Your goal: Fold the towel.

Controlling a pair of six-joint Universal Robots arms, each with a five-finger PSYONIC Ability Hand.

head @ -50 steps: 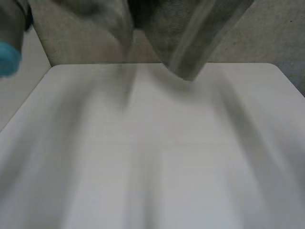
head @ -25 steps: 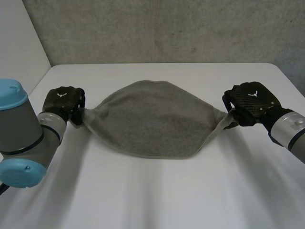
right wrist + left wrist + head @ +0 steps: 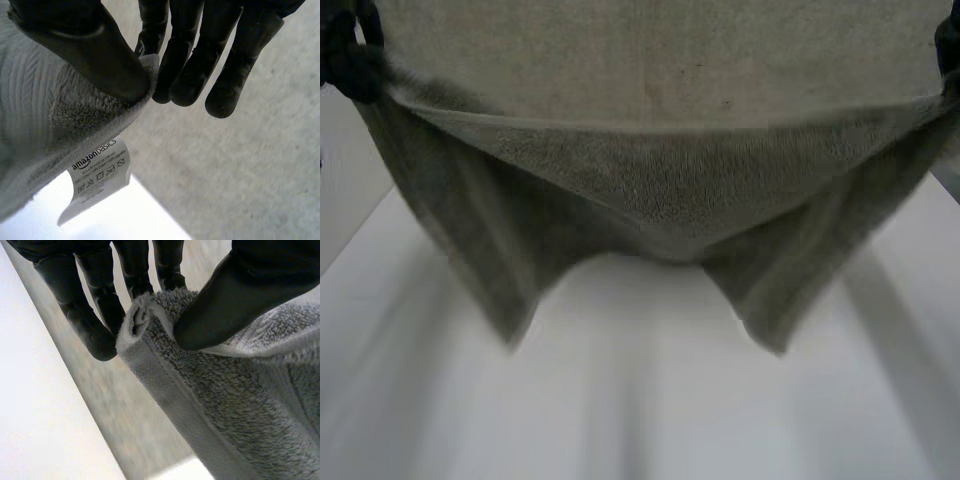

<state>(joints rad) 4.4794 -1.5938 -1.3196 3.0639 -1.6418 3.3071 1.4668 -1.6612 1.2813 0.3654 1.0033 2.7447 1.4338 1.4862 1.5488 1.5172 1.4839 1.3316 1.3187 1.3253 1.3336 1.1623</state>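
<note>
Now: towel held up between both hands

We see the grey towel (image 3: 650,190) stretched out in the air between the two hands, above the white table (image 3: 640,420). The left hand (image 3: 345,55) has one top corner and the right hand (image 3: 950,50) has the other, so the top edge runs from hand to hand. Between them the cloth sags in the middle, and two loose corners hang down below the hands, one on each side. In the left wrist view the thumb (image 3: 235,295) presses the rolled corner of the towel against the fingers (image 3: 87,325) in a tight pinch. In the right wrist view we find the same grip: the thumb on one face of the corner, the fingers close behind it. A white care label (image 3: 97,175) dangles from the towel's edge just under the right thumb. Behind both hands stands a grey wall (image 3: 240,170).
</note>
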